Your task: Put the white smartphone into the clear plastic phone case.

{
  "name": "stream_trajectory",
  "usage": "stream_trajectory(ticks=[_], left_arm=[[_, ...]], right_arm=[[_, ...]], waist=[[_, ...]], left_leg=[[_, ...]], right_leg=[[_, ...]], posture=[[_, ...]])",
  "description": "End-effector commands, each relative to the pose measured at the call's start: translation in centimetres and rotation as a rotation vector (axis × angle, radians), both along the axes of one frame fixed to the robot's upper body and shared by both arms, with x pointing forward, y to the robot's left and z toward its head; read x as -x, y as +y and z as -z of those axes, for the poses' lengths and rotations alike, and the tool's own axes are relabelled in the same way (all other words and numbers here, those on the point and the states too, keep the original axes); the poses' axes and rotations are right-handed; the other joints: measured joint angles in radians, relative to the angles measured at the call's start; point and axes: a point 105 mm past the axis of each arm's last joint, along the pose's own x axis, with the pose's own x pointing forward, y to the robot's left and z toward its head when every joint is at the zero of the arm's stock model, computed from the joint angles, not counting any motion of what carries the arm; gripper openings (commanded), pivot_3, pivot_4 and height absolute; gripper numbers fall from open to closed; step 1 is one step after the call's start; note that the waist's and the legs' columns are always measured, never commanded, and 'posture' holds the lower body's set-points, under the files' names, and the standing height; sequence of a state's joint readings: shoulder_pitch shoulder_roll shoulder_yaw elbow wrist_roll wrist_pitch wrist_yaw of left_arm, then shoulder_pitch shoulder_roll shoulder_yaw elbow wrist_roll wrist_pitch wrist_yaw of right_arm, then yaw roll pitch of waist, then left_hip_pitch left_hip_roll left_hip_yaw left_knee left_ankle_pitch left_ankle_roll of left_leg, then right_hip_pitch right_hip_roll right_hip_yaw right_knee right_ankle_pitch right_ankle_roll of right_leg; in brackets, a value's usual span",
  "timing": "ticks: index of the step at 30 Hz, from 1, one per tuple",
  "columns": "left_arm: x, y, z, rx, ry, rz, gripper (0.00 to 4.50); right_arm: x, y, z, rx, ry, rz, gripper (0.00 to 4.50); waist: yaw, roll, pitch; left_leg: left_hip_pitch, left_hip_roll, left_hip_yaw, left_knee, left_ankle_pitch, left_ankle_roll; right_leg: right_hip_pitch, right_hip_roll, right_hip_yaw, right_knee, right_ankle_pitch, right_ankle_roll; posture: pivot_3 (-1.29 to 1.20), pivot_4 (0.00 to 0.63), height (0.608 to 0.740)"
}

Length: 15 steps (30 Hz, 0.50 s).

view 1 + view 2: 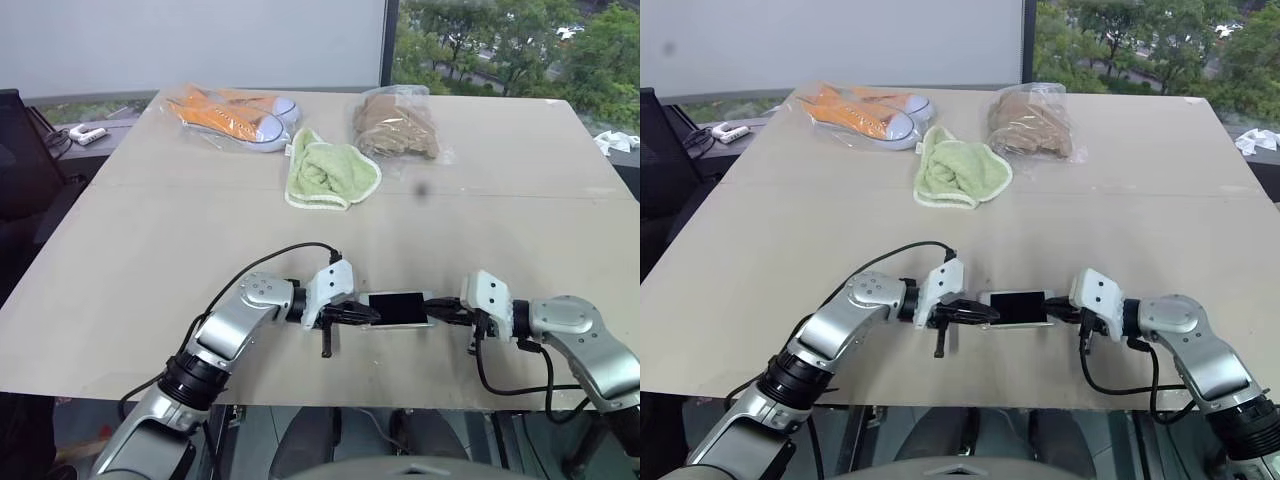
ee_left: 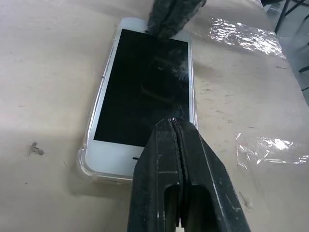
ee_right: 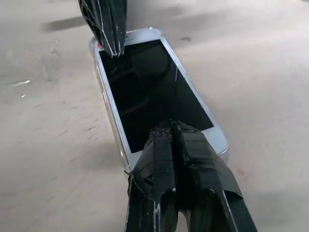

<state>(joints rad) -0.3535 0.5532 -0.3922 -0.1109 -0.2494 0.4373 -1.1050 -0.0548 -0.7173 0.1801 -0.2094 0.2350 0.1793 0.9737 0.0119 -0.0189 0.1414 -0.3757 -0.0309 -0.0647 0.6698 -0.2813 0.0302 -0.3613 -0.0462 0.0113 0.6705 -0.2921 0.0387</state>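
The white smartphone (image 1: 398, 308) lies flat, screen up, near the table's front edge. A clear plastic phone case (image 2: 83, 162) shows as a glinting rim around its edges and corner; the phone sits inside this rim. My left gripper (image 1: 370, 314) is shut, and its closed tips (image 2: 175, 123) rest on the phone's left end. At the phone's right end my right gripper (image 1: 436, 316) is also shut, tips (image 3: 171, 126) down on the screen's edge. Neither gripper has anything between its fingers.
At the back of the table lie a green towel (image 1: 328, 172), orange shoes in a clear bag (image 1: 232, 115) and a brown bundle in a bag (image 1: 397, 125). Shiny tape patches (image 2: 244, 34) sit beside the phone. The table's front edge runs just below both grippers.
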Motion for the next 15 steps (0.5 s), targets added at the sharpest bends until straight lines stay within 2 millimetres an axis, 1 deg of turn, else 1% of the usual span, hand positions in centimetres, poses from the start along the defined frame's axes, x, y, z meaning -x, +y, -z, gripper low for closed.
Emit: stream_trajectory(ticks=[1,4,11,15], left_arm=[[0.0,0.7,0.6,-0.035,0.011,-0.029,0.0],[-0.1,0.8,0.5,-0.035,0.009,-0.036,0.0],[-0.1,1.0,0.5,-0.039,0.007,-0.044,0.0],[-0.1,1.1,0.4,-0.041,0.005,-0.046,0.0]], right_arm=[[1.0,-2.1,4.5,0.069,0.157,0.086,0.03],[1.4,-2.3,5.3,0.057,0.187,0.091,0.03],[2.6,-3.3,7.3,0.135,0.235,0.068,0.03],[2.3,-3.2,7.4,0.124,0.234,0.078,0.03]], waist=[[0.0,0.0,-0.003],[0.001,-0.002,-0.009],[0.003,-0.003,-0.019],[0.003,-0.002,-0.02]], left_leg=[[0.001,0.0,0.0,0.0,0.0,0.0],[0.001,0.0,0.0,0.0,0.0,0.0],[0.001,0.0,0.0,-0.001,0.0,0.0],[0.001,0.0,0.0,-0.002,-0.001,0.001]], right_leg=[[0.001,0.0,0.0,0.0,0.0,0.0],[0.001,0.0,0.0,0.0,0.0,0.0],[0.002,-0.001,0.0,-0.002,0.0,0.0],[0.002,-0.001,0.0,-0.003,0.0,0.0]], posture=[[0.0,0.15,0.74],[0.0,0.15,0.74],[0.0,0.15,0.74],[0.0,0.15,0.74]])
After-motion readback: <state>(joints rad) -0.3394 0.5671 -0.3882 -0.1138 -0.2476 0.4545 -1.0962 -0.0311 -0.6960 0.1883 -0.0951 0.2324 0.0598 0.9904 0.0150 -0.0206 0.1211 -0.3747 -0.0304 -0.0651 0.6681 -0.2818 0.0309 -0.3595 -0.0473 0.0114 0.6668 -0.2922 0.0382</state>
